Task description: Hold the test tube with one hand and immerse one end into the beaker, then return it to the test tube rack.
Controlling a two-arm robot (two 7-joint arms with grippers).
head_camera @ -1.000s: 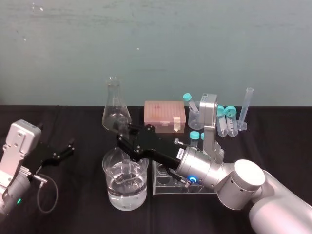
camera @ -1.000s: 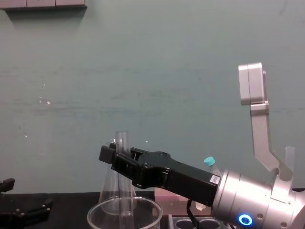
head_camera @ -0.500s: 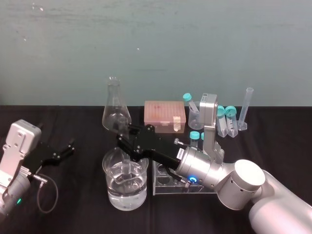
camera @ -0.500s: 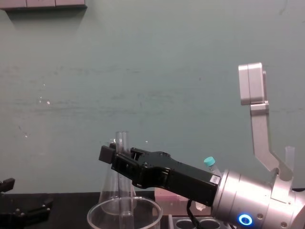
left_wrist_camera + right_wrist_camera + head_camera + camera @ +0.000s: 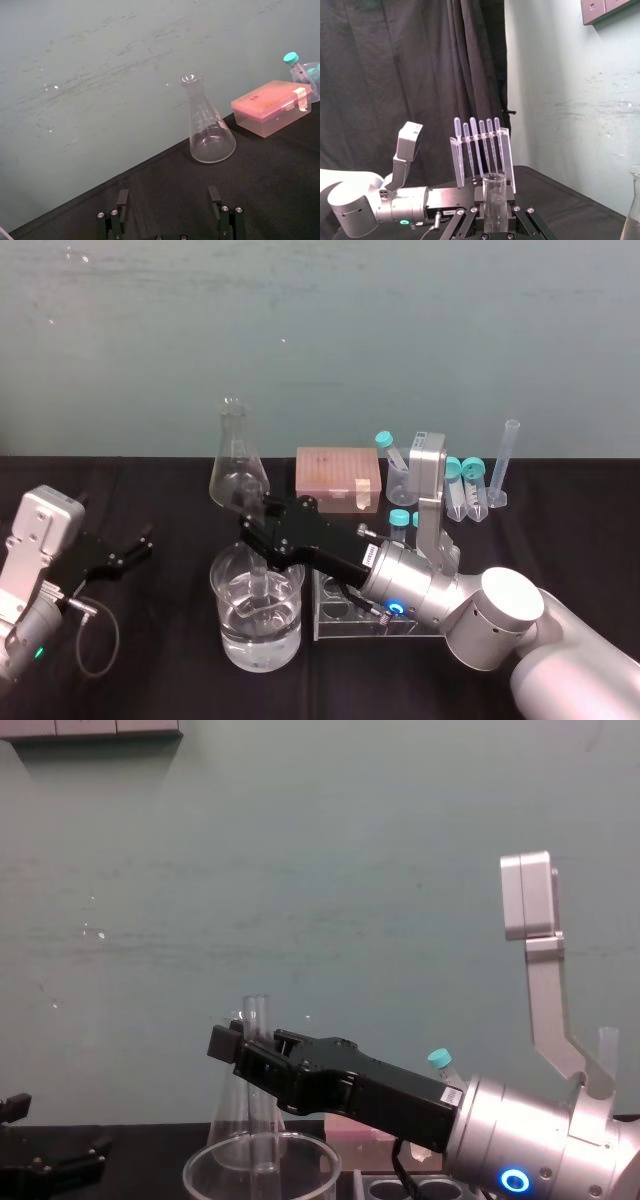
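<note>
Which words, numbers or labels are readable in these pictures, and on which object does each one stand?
Nothing can be read with certainty.
White label on the right gripper, which holds the test tube in the beaker: too small to read.
Similar label near the parked left gripper: too small to read.
Printed marks on the flask: too faint to read.
Pink box: no writing visible.

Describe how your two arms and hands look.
Both arms are silver with boxy camera mounts. The right hand is black and boxy, with a white label and blue ring light behind. The left hand is black, with a looping cable.
</note>
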